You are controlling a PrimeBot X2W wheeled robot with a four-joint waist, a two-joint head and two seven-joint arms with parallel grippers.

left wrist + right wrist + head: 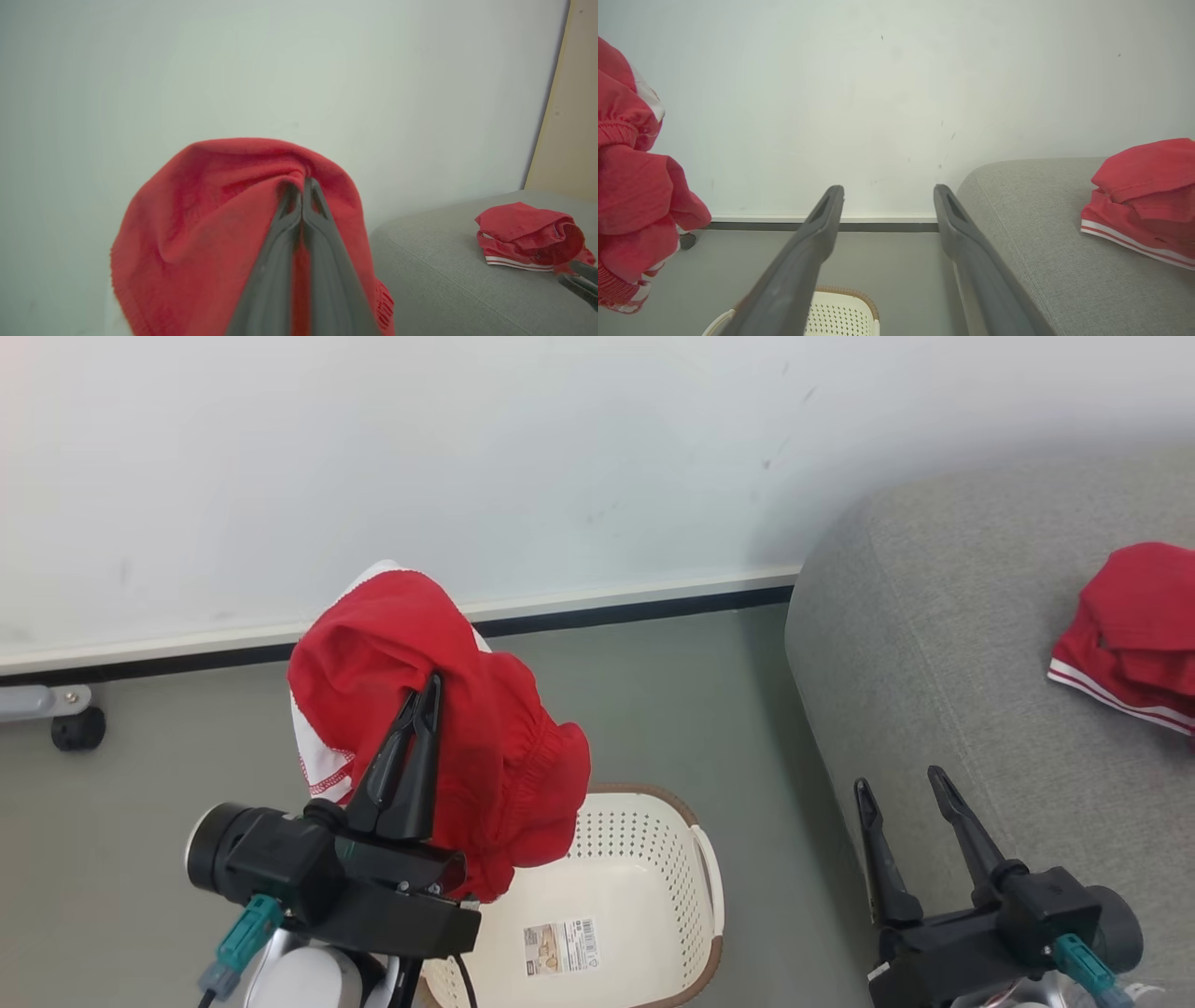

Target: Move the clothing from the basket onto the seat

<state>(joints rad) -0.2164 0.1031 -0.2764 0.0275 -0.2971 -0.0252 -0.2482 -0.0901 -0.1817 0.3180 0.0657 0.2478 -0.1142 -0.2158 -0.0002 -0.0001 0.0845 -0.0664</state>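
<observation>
- The left pincer (431, 686) is closed, its two dark fingers pressed together on a fold of the clothing (509, 756), which it holds up in the air
- The red cloth drapes over the left pincer's tips and falls on both sides of the fingers, down past the pincer's base
- White trim with red stitching shows on the side of the bundle turned away from the right pincer (898, 779)
- In the left wrist view the fingers meet at the tip, with red cloth bunched over them and the pale wall (233, 70) beyond
- The basket (644, 845) stands on the grey floor (653, 709), below the left pincer and a little toward the right pincer's side
- The hanging end of the clothing covers part of the basket's rim in the head view; whether cloth and rim touch cannot be told
- A barcode label (560, 947) lies on the basket's bottom
- The right pincer is open, its fingers spread wide with nothing between them, and they point up beside the rounded edge of the seat (934, 663)
- The seat lies on the right pincer's outer side, away from the left pincer
- A second red garment (1134, 625) with white stripes lies crumpled on the seat, beyond the right pincer's tips and well apart from them
- A black caster wheel (77, 728) sits on the floor by the wall, far out on the left pincer's outer side
</observation>
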